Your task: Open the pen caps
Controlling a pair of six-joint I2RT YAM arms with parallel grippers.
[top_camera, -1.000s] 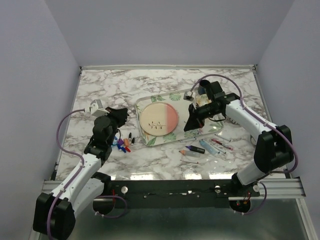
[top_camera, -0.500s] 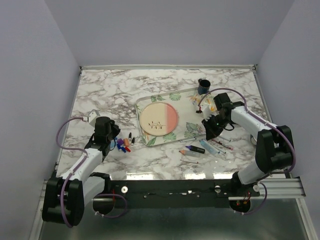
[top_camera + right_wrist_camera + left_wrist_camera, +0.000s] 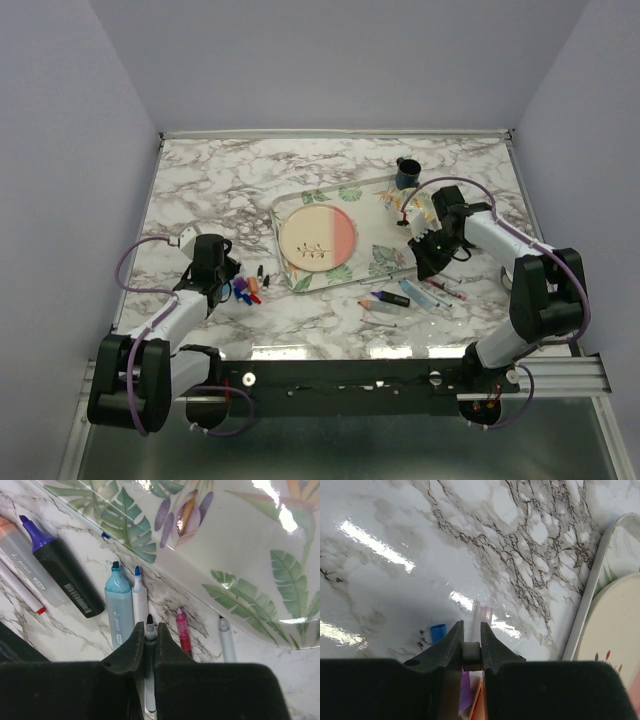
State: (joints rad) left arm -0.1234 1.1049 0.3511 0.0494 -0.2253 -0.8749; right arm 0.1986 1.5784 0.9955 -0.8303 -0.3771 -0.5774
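My left gripper (image 3: 224,274) is low over the table beside a pile of loose pen caps (image 3: 246,290). In the left wrist view it (image 3: 470,639) is shut on a small dark pen cap (image 3: 470,653). A blue cap (image 3: 438,632) and clear caps (image 3: 483,615) lie just ahead, with purple (image 3: 464,690) and orange ones under the jaws. My right gripper (image 3: 426,264) is at the tray's near right corner, above a row of uncapped pens (image 3: 412,295). It (image 3: 149,636) is shut and empty above a thin white pen with a black tip (image 3: 149,625).
A white leaf-print tray (image 3: 384,258) holds a cream and pink plate (image 3: 317,238). A dark cup (image 3: 407,173) stands at its far right corner. Beside the black-tipped pen lie a light-blue highlighter (image 3: 119,612), a blue-tipped pen (image 3: 139,597), a red pen (image 3: 183,630) and a purple-tipped highlighter (image 3: 62,575).
My right arm has come down from over the tray to the pens at its near right corner. My left arm has drawn back and lowered beside the cap pile.
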